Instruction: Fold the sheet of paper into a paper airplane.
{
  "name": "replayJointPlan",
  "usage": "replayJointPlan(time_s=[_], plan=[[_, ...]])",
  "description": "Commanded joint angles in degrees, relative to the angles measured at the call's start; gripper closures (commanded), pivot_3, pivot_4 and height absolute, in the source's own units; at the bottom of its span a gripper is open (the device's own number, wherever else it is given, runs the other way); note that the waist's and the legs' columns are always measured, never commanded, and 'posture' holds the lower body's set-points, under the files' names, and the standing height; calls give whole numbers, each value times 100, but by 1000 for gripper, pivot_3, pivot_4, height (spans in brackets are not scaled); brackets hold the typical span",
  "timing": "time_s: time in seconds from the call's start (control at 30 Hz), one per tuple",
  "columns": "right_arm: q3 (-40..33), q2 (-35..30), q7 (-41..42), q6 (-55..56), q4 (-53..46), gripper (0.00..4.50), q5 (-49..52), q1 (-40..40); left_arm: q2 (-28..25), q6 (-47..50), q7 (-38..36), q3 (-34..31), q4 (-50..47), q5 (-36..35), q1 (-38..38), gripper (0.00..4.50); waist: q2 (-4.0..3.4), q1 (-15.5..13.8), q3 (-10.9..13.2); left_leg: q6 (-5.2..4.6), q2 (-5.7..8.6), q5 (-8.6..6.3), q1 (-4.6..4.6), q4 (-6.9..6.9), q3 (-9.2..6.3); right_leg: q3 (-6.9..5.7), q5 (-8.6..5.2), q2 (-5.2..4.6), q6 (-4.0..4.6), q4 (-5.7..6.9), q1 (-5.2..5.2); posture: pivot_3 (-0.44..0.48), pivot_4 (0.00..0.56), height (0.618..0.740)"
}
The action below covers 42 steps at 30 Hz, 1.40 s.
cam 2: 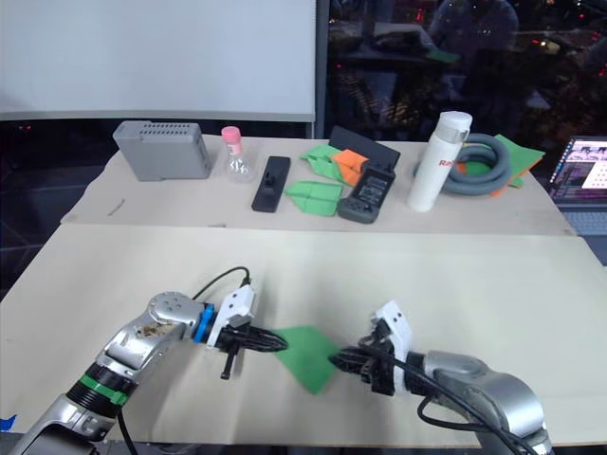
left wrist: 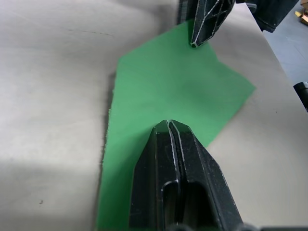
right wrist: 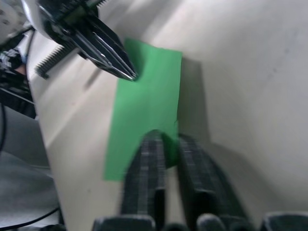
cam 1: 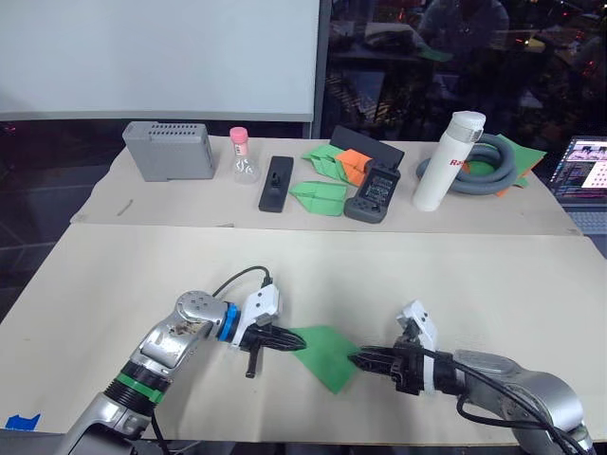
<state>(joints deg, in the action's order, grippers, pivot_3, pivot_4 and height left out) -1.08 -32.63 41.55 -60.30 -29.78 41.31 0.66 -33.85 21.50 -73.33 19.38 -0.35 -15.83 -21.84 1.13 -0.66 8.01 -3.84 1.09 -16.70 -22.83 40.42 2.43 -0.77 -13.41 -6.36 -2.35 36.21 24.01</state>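
sheet of paper [cam 1: 327, 354] flat on table [cam 1: 493, 275] | left claw [left wrist: 169, 126] closed, pressing it | right claw [right wrist: 169, 139] slightly apart at its edge

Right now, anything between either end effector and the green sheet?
No. The left end effector is shut, tips on the sheet of paper's left corner. The right end effector is at its right edge, fingers slightly apart. The table around the sheet holds nothing else; the clutter sits at the far edge.

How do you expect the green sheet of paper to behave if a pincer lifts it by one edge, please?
The sheet of paper lies thin and flat, so it would probably droop. It likely weighs little and may slide on the smooth table when the left pincer pushes.
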Motion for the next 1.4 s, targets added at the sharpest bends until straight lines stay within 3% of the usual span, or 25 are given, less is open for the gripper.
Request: replayJointPlan(time_s=[0.03, 0.33, 0.6, 0.9, 1.1, 1.4], plan=[[127, -307, 146, 77, -28, 4473, -36, 373, -34, 11, 39, -125, -195, -60, 21, 4500, 0, 3, 0, 0, 0, 0, 0, 0, 0, 0, 0, 0, 0, 0, 1, 0, 150, 740], [1348, -1100, 1563, 993, 1216, 4473, -913, 2442, 38, -32, 313, -212, -239, -41, 296, 4500, 0, 22, 0, 1, -3, 1, 0, -1, 1, -3, 0, 4, 0, -1, 3, 0, 150, 740], [2538, -1069, 3115, 2420, 3037, 4473, -2109, 3635, 63, 42, 463, -396, -409, -162, 369, 4500, 0, 16, 0, 0, 1, 0, -7, 5, 4, -3, 2, 0, -3, -2, 4, 0, 150, 740], [2708, -652, 3725, 3414, 4302, 4473, -2875, 4212, -575, 885, 235, -765, -1487, -901, 791, 4500, -3, 70, 1, 7, -2, 4, -8, 4, 3, -3, 3, -1, -4, 0, 10, 0, 150, 740], [2652, -495, 3827, 3668, 4486, 4473, -3109, 4202, 99, 604, 880, -1214, -1004, -1031, 377, 4500, -3, 22, 1, 40, 3, 23, -10, 5, 1, -6, 4, -8, -5, -1, 8, 0, 150, 740], [2538, -426, 3711, 3714, 4384, 4473, -3258, 3994, 408, -110, 680, -449, -157, -300, 134, 4500, -3, 33, 1, 50, 4, 29, -13, 3, 4, -6, 5, -6, -6, 0, 13, 0, 150, 740]])
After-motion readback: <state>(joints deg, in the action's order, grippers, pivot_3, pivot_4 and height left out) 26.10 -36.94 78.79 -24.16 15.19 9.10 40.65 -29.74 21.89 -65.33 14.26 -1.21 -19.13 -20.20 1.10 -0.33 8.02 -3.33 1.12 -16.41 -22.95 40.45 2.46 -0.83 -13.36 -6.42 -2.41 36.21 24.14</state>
